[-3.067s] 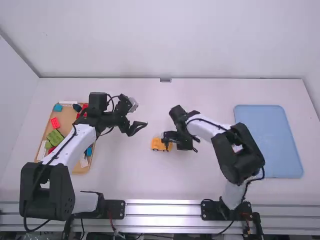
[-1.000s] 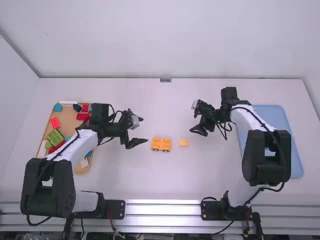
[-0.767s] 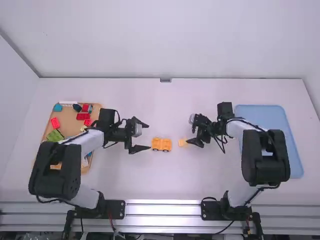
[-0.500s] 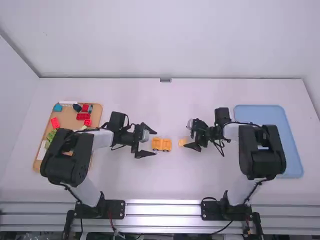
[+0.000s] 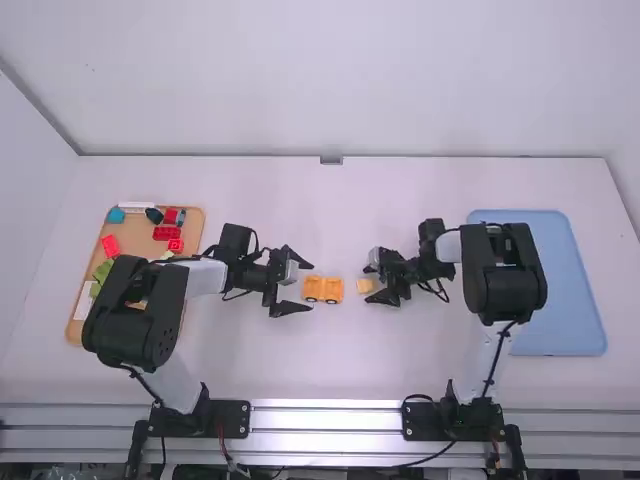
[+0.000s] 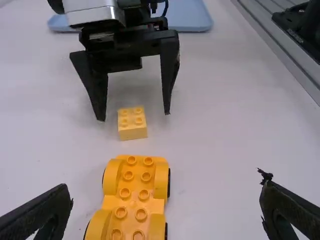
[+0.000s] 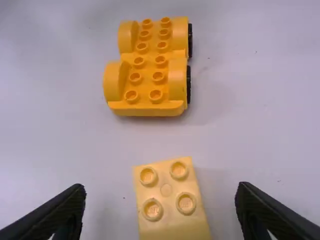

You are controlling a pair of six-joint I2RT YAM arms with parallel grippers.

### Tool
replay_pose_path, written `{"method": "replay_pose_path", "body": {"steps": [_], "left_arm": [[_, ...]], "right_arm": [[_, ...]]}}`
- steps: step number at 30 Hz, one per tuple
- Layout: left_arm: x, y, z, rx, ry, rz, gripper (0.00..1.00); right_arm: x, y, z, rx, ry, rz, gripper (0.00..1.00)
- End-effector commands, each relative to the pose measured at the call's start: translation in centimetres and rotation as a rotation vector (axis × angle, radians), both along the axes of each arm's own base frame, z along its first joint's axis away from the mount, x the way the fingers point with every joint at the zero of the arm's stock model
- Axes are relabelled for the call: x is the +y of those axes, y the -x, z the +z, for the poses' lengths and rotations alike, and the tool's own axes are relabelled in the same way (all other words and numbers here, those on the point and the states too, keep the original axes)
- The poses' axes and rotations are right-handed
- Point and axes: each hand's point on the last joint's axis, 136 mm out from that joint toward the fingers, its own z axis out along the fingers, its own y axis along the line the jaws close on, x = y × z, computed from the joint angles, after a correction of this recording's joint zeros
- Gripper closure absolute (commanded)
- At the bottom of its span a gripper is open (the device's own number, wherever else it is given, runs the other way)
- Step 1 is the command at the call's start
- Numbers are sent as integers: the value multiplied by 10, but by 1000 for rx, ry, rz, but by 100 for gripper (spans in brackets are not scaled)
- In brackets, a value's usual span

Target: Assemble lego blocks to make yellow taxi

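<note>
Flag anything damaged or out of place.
One oddity: a ragged black bit juts from one fingertip of the left gripper, perhaps frayed covering. The yellow wheeled base and yellow block sit upright, apparently undamaged.

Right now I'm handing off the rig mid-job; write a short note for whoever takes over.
Left gripper: open, empty, fingers to either side of the near end of the wheeled yellow base.
Right gripper: open, empty, fingers on either side of the small yellow four-stud block, not touching it.
Parts: base and block stand apart on the table; red, green and blue pieces are in the brown tray.
Done: both yellow parts out, nothing on the base's visible studs.
Left: likely grip the block, then press it onto the base.
</note>
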Motion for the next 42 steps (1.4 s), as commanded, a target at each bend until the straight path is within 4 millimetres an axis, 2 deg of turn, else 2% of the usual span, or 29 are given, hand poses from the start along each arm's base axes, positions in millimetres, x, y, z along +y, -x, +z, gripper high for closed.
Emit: {"method": "replay_pose_path", "body": {"steps": [1, 7, 15, 19, 23, 28, 33, 38, 40, 42], "left_arm": [[-2, 0, 2, -17, 8, -15, 1], [-1, 0, 2, -17, 8, -13, 1], [-2, 4, -2, -26, 9, -17, 1], [2, 6, -13, -42, -23, 2, 1], [0, 10, -15, -46, -25, -4, 1], [-1, 6, -18, -49, -17, -7, 1], [-4, -1, -27, -50, 7, -20, 1], [-11, -2, -36, -81, 41, -49, 1], [-15, -1, -40, -90, 45, -64, 1], [-18, -2, -43, -98, 37, -69, 1]], "right_arm": [[-2, 5, -9, -28, 4, 28, 23], [-6, 12, -19, -29, 40, 31, 28], [-5, 9, -22, -43, 36, 8, 52], [-3, 8, -21, -41, 31, 7, 62], [4, 10, -18, -36, 14, 20, 68], [4, 8, -15, -32, 9, 19, 69], [8, 11, 16, -12, -15, 58, 74], [8, 10, 56, -69, -21, 85, 75], [13, 5, 67, -85, -12, 65, 75], [16, 2, 70, -95, 8, 54, 75]]}}
